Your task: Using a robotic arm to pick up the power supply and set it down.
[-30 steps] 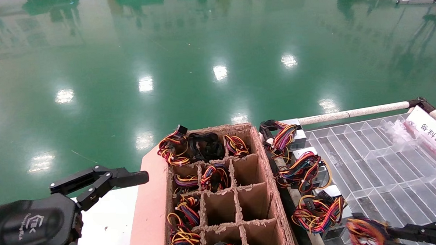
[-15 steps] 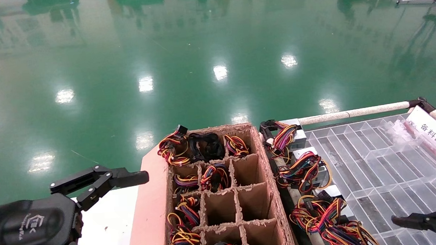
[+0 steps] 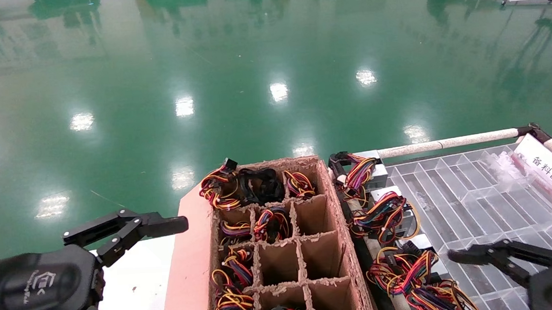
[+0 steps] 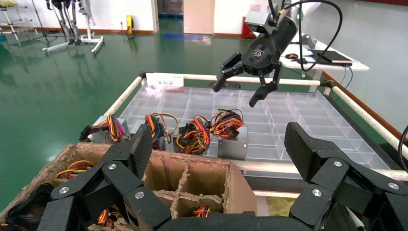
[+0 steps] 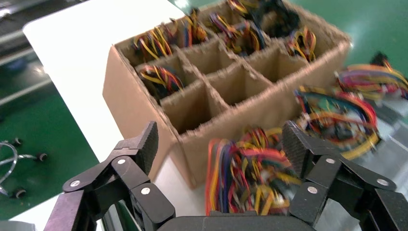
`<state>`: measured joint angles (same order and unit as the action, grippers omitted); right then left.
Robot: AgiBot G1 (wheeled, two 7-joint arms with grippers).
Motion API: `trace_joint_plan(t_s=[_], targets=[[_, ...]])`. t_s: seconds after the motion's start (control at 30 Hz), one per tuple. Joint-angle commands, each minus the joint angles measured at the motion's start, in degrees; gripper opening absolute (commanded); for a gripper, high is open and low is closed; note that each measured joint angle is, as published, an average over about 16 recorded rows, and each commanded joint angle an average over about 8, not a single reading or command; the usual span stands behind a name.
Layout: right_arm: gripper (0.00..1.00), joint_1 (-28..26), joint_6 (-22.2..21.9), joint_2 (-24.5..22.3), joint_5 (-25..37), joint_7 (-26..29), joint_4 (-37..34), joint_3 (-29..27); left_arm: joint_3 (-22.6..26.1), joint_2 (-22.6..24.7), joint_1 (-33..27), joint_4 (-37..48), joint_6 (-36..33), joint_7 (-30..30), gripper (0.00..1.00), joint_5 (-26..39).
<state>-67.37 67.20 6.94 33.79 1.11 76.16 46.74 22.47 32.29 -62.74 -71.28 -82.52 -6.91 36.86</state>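
The power supply (image 3: 433, 298), a small silver box topped with a red, yellow and purple wire bundle, lies at the near end of a row on the clear tray's left edge. In the left wrist view, this power supply (image 4: 232, 139) is the row's last box. My right gripper (image 3: 472, 281) hangs open just to its right and above it, touching nothing. The right wrist view looks down on the wire bundle (image 5: 250, 175) between the spread fingers of the right gripper (image 5: 220, 144). My left gripper (image 3: 181, 273) is parked open at the lower left, empty.
A cardboard box (image 3: 335, 227) with divider cells stands left of the row, several cells holding wired units. The clear compartment tray (image 3: 492, 197) lies to the right, with a white rail (image 3: 448, 143) behind it. Other power supplies (image 3: 383, 213) line the tray's edge.
One second ago my right gripper carried the wire bundle at the lower right. It let go, the power supply settled in the row, and the open gripper has risen above it.
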Motion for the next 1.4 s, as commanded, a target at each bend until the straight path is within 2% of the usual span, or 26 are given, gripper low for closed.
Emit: trace_joint_plan(t_s=[0.03,1.4], targets=[[1.00,0.3,0.8,1.3,0.4,0.4,-0.1,-1.4,0.0,0.0,0.0,0.0,0.0,0.0,1.00,0.0],[1.00,5.5,17.5,26.6,7.7,9.1,-2.4,-29.1,0.0,0.0,0.0,0.0,0.0,0.0,1.00,0.0]])
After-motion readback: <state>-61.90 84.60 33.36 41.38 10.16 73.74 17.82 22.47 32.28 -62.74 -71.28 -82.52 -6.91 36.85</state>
